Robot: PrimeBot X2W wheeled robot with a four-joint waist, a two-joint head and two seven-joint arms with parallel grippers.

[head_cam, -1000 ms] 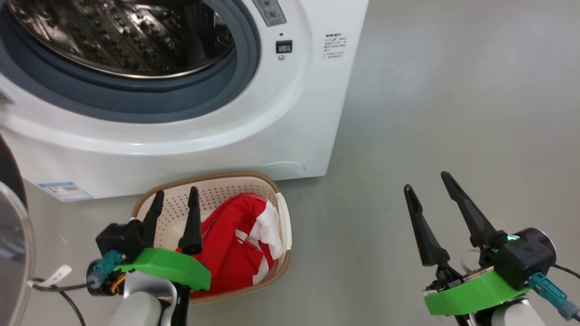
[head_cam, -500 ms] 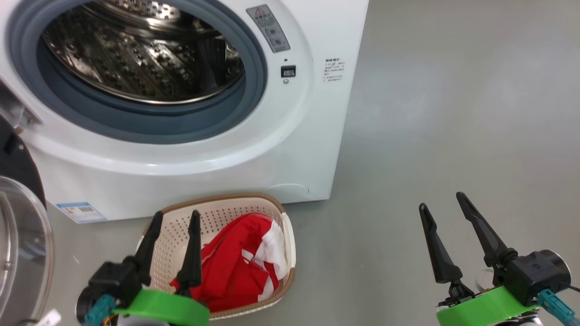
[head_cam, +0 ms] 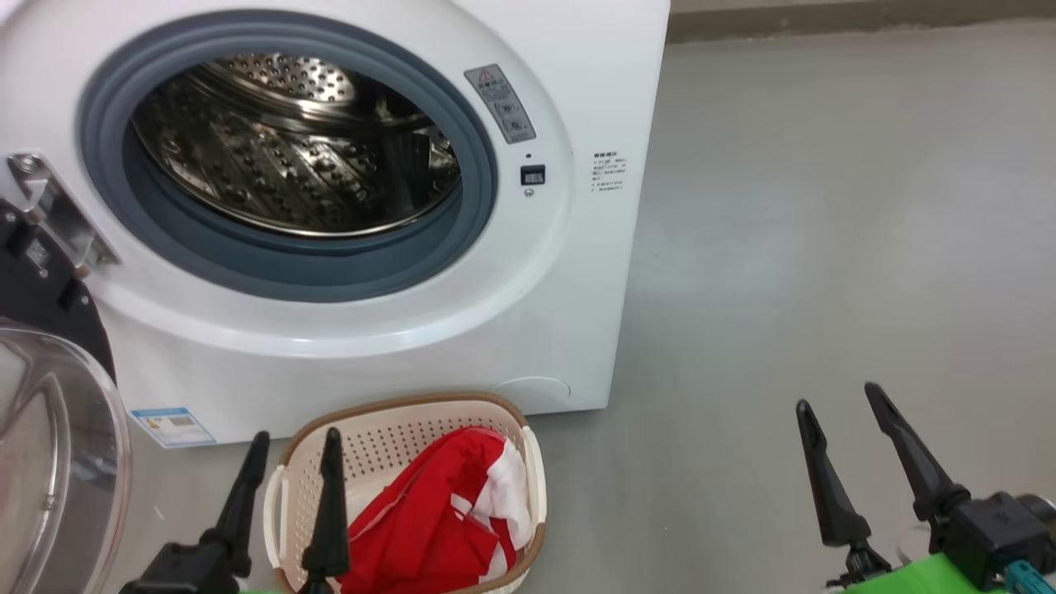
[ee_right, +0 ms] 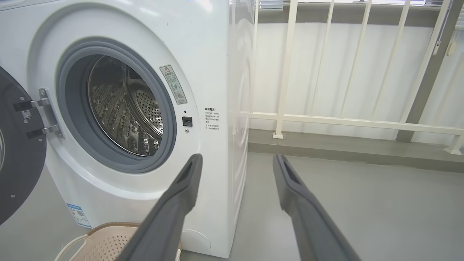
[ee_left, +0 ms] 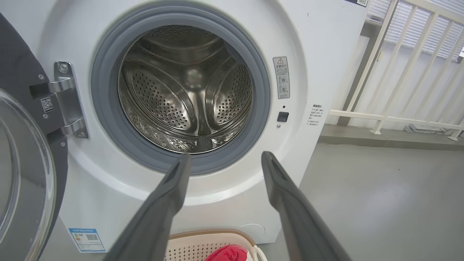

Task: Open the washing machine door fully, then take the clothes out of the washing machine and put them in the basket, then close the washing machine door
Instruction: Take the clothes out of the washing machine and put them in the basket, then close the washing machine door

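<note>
The white washing machine (head_cam: 569,99) stands with its steel drum (head_cam: 289,148) bare and nothing red inside it. Its door (head_cam: 49,445) hangs swung out at the left, glass bowl (ee_left: 21,174) facing me, hinge (ee_left: 67,101) showing. On the floor before the machine sits the cream basket (head_cam: 388,421) holding the red and white clothes (head_cam: 445,520). My left gripper (head_cam: 294,441) hovers open over the basket's left rim, holding nothing. My right gripper (head_cam: 837,396) is open over bare floor to the right. Both wrist views look along spread fingers (ee_left: 170,195) (ee_right: 181,195) at the machine (ee_right: 217,72).
Grey floor (head_cam: 825,247) stretches right of the machine. A cream railing (ee_right: 344,121) on a low kerb runs behind. A blue label (head_cam: 173,425) marks the machine's lower left corner.
The head camera has tilted up, so the drum opening sits lower in the picture and both grippers have dropped toward the bottom edge. The left gripper has pulled back from over the clothes.
</note>
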